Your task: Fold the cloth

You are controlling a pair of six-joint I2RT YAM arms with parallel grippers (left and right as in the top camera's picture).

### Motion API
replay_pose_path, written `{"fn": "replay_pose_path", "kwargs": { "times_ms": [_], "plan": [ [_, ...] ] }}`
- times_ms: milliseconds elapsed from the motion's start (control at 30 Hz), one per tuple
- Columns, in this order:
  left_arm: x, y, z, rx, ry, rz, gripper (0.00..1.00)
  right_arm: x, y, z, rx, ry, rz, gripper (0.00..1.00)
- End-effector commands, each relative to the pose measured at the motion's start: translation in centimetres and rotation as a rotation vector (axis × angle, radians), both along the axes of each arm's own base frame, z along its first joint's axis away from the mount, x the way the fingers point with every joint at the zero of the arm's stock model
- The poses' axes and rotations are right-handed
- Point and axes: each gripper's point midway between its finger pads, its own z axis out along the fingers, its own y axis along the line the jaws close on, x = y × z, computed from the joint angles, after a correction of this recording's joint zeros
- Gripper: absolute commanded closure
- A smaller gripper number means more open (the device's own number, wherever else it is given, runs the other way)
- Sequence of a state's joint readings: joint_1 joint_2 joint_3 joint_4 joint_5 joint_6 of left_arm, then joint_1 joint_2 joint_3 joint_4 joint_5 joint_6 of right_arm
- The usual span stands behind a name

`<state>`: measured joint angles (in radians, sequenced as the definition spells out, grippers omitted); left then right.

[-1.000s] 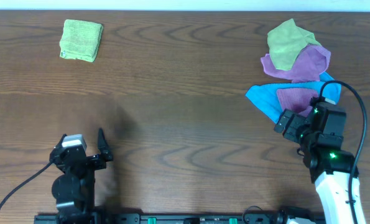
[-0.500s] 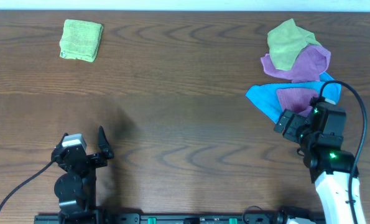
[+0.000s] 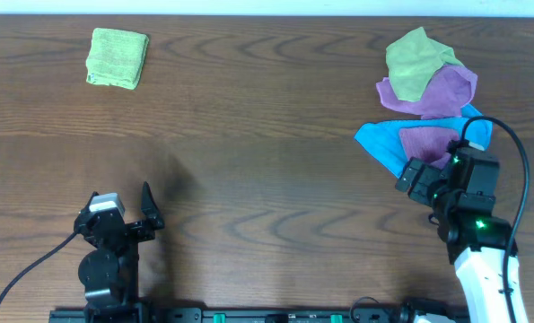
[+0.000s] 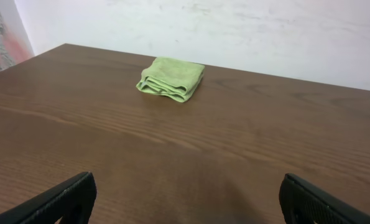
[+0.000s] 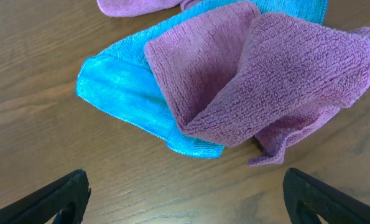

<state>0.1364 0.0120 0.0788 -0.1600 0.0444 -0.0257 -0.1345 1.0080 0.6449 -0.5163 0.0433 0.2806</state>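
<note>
The brown wooden table fills the overhead view. At its far right lies a heap of cloths: an olive-yellow cloth on a purple cloth, and nearer the robot a blue cloth with a mauve cloth crumpled on top of it. The lime-green cloth sits alone at the far left corner, folded into a compact, layered bundle. The left gripper hovers low at the near left edge, jaws spread wide and empty; the lime-green cloth lies well apart from it, ahead and slightly to its left across bare wood. The right gripper, jaws also spread and empty, hangs just beside the blue and mauve cloths, across the table from the lime-green cloth.
</note>
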Motion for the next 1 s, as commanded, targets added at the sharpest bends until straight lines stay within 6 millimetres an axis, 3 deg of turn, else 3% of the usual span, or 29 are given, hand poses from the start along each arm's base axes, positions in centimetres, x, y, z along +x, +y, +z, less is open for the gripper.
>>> {"fn": "replay_pose_path", "kwargs": {
  "times_ms": [0, 233, 400, 567, 667, 800, 967],
  "plan": [
    [0.0, 0.3, -1.6, -0.004, 0.032, 0.019, 0.05, -0.1, -0.2, -0.1, 0.002, 0.003, -0.011, 0.01],
    [0.0, 0.3, -1.6, -0.004, 0.032, 0.019, 0.05, -0.1, -0.2, 0.7, -0.003, -0.029, -0.011, 0.01],
    [0.0, 0.3, -1.6, -0.005, 0.032, 0.019, 0.05, -1.1, -1.1, 5.9, -0.129, -0.206, -0.062, 0.01],
    [0.0, 0.3, -1.6, -0.004, 0.032, 0.019, 0.05, -3.4, 2.8, 9.9, -0.203, -0.355, 0.072, 0.01],
    [0.0, 0.3, -1.6, -0.005, 0.032, 0.019, 0.05, -5.1, 2.8, 11.8, -0.179, -0.458, 0.069, 0.01],
    [0.0, 0.3, -1.6, -0.005, 0.032, 0.019, 0.05, -5.8, 1.0, 10.8, -0.187, -0.530, -0.012, 0.01],
    [0.0, 0.3, -1.6, -0.005, 0.032, 0.019, 0.05, -5.9, 0.7, 8.2, -0.182, -0.583, -0.031, 0.01]
  ]
}}
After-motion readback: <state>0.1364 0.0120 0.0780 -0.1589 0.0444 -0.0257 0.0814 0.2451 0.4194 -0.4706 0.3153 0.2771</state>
